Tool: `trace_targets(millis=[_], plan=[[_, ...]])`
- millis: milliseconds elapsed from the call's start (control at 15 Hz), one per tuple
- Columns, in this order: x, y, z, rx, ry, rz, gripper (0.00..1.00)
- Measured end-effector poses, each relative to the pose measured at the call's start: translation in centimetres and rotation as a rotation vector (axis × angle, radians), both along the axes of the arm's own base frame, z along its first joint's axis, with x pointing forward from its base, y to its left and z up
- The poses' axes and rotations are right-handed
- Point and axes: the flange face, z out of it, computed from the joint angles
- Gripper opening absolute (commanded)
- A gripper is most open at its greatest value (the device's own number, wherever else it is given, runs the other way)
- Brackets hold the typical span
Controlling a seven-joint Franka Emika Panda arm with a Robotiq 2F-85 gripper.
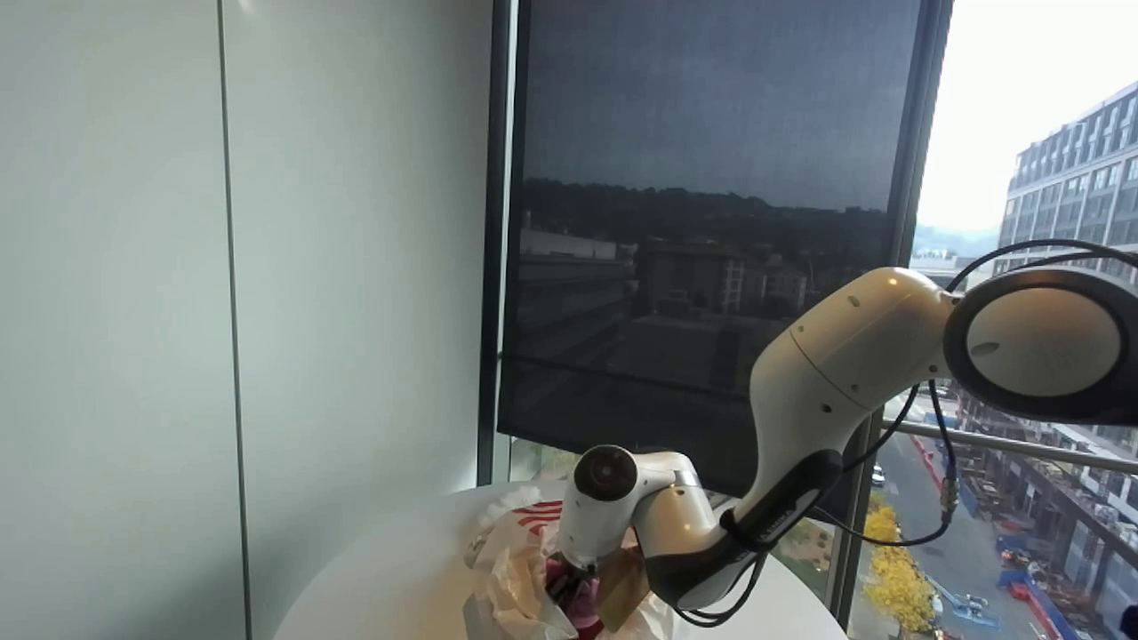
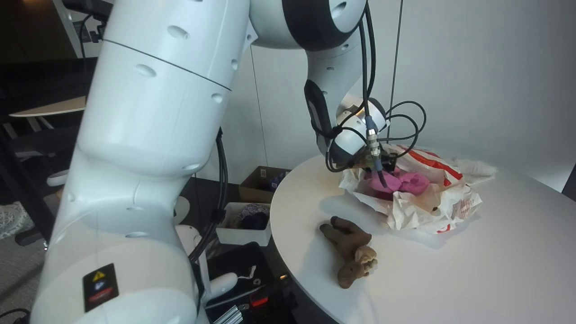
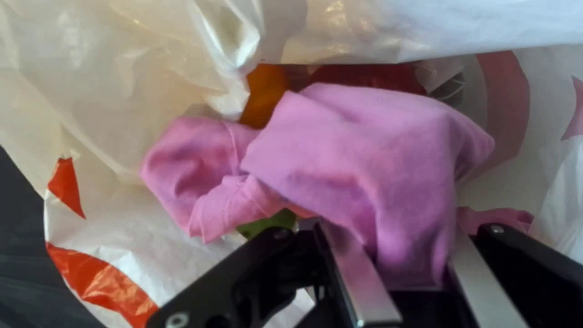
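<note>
The tool [image 3: 391, 237], foremost in the wrist view, has its two fingers narrowed on a bunched fold of pink cloth [image 3: 355, 146], which fills the gap and meets both pads; the gathered thickness is probably what keeps the fingers from meeting. Being limp, the cloth flops beyond the fingertips in loose folds. It lies in the mouth of a white bag [image 2: 423, 216] with red print, whose crumpled walls spread outward and so, it would seem, leave room for the tool to enter from above. Partly covered by the cloth are an orange item [image 3: 266, 91], a red item [image 3: 371, 75] and a green item [image 3: 268, 222], none clear enough to identify. The bag rests on a round white bench [image 2: 517, 279], presumably because its slack sides need a flat support. Apart from it, a brown toy [image 2: 351, 247] lies near the bench's rim, outside the bag. Lower down stand a brown box [image 2: 254, 193] and a white bin [image 2: 245, 237], both with contents, apparently serving as storage.
</note>
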Motion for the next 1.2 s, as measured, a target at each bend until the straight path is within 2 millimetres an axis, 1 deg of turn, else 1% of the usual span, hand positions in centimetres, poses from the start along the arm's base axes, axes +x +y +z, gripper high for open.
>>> trace_targets(millis=[67,133,200,267,333,600,800,933,1200], plan=[[0.2,-0.4,-0.7,0.006,0.010,-0.005,0.47],[0.5,-0.7,-1.3,0.013,0.018,-0.010,0.49],[0.8,-0.9,-1.8,0.019,0.022,-0.015,0.54],[1.1,-1.0,-2.1,0.028,0.025,-0.016,0.62],[1.3,-0.9,-2.2,0.036,0.024,-0.016,0.69],[1.6,-0.7,-1.7,0.078,0.032,-0.040,1.00],[1.6,-0.9,-0.4,0.081,0.016,-0.042,1.00],[1.4,-1.1,1.0,0.081,-0.002,-0.041,1.00],[0.5,-1.7,3.5,0.071,-0.028,-0.041,1.00]])
